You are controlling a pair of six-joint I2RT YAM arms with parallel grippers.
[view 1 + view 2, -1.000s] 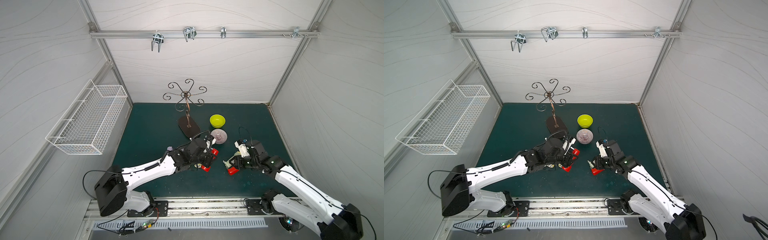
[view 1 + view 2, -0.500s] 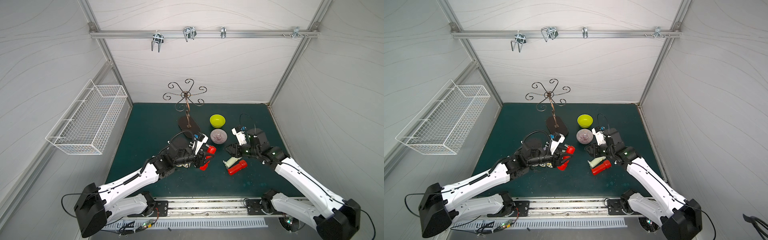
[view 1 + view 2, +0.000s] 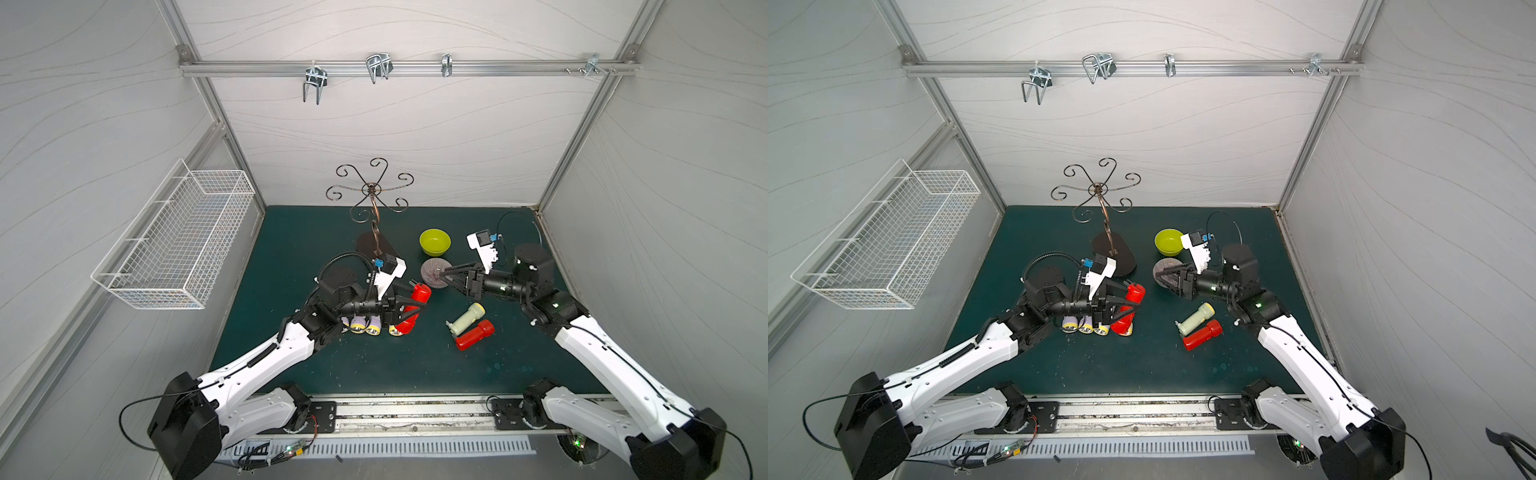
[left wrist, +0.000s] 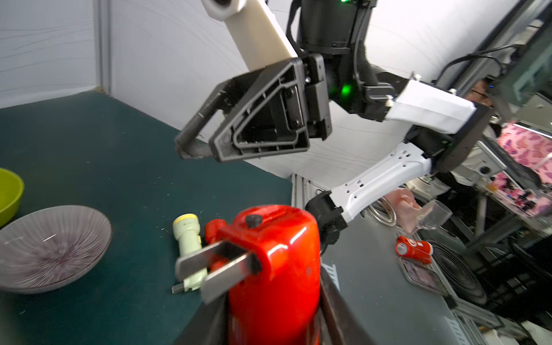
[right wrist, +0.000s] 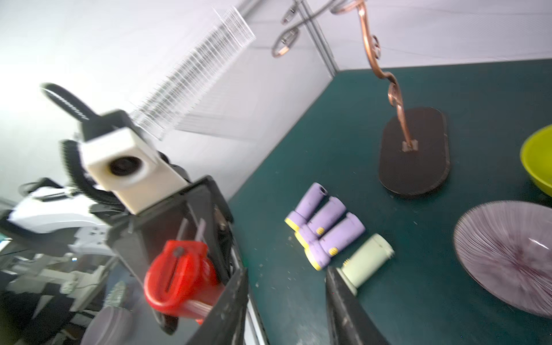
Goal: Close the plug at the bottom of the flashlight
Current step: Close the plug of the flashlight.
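We had the left gripper [image 3: 417,312] clamped part-closed on the body of the red flashlight [image 3: 420,293], which was lifted off the mat [image 3: 374,365] near its centre with the bottom end uppermost. We judged the hold deliberate, since it turned the unfolded plug prongs [image 4: 221,263] toward the right gripper [image 3: 451,276]. That gripper hung with its jaws parted and empty over the striped bowl [image 3: 432,272] at one o'clock. The gap between the two grippers was bare, so a push on the prongs had room. Two spare flashlights [image 3: 473,332] lay at four o'clock and the purple flashlights [image 3: 365,326] under the left arm at eight. The mat's edges lay well apart from both grippers.
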